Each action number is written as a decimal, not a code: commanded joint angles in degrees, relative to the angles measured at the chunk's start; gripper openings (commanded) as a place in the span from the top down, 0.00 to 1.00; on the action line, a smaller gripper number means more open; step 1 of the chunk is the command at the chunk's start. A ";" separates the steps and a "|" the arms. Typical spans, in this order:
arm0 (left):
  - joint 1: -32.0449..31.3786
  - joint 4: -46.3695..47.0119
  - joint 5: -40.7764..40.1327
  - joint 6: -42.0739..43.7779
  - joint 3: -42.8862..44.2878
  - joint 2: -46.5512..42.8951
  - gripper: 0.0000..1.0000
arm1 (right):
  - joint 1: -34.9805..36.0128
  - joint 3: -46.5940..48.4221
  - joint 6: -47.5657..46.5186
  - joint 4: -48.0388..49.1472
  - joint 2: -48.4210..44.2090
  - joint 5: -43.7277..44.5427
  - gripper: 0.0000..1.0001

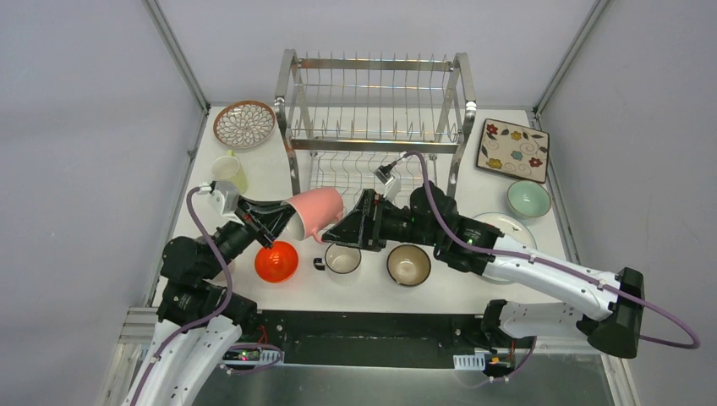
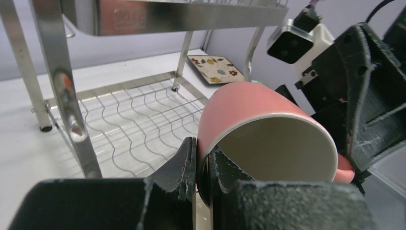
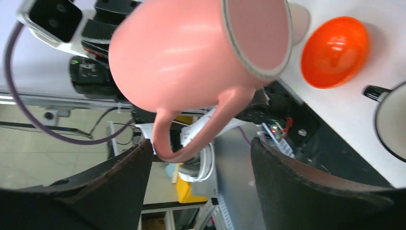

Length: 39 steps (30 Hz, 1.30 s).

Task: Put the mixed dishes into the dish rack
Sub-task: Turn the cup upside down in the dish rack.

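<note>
My left gripper (image 1: 283, 222) (image 2: 203, 153) is shut on the rim of a pink cup (image 1: 317, 211) (image 2: 249, 108) (image 3: 177, 52), which is held tilted in the air in front of the dish rack (image 1: 372, 110) (image 2: 67, 96). My right gripper (image 1: 342, 230) (image 3: 201, 148) is open, and the cup's handle (image 3: 159, 139) hangs between its fingers without touching them. On the table lie an orange bowl (image 1: 276, 260) (image 3: 335, 50), a white mug (image 1: 342, 258) (image 3: 390, 124) and a brown bowl (image 1: 408, 264).
A petal-pattern plate (image 1: 243, 123) and a pale cup (image 1: 228, 171) sit left of the rack. To its right are a square floral plate (image 1: 512, 150) (image 2: 213, 68), a mint bowl (image 1: 528, 200) and a white plate (image 1: 510, 225) partly under my right arm. Both rack tiers hold nothing.
</note>
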 commanded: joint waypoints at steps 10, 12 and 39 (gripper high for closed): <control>0.51 18.25 7.69 -5.82 -1.98 -1.33 1.00 | -0.35 -2.61 13.17 23.74 4.88 -6.62 0.34; 0.51 18.23 8.07 -5.18 -2.19 -1.53 1.00 | -0.35 -2.75 13.17 24.06 5.22 -6.62 0.34; 0.51 28.63 8.42 -3.11 -9.47 -6.07 1.00 | -0.32 -10.13 20.20 37.67 2.45 -9.52 0.56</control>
